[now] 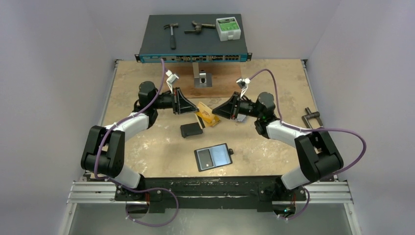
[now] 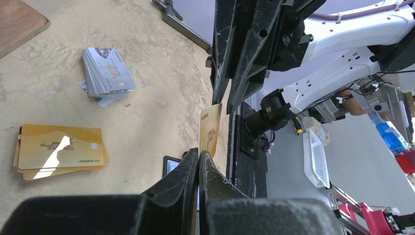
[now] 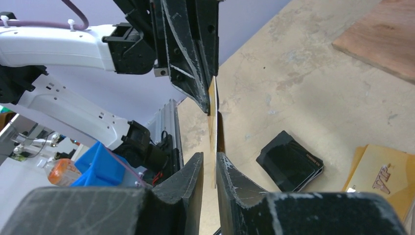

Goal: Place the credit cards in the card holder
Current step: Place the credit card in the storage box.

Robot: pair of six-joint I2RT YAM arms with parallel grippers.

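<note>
Glossy gold card [image 2: 210, 128], scuffed matt tabletop [image 1: 274, 147], black card holder [image 1: 214, 157] with shiny pockets

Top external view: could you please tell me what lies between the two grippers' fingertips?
One gold-orange card, held on edge: the left gripper pinches one end, the right gripper straddles the other. Both wrist views show it clearest.

The top view looks steeply down from high behind the near edge onto the whole bench [image 1: 254, 147], while the two wrist views sit low and close behind their own jaws, facing each other across its middle and sharing the upright gold card [image 2: 210, 128] between them.
</note>
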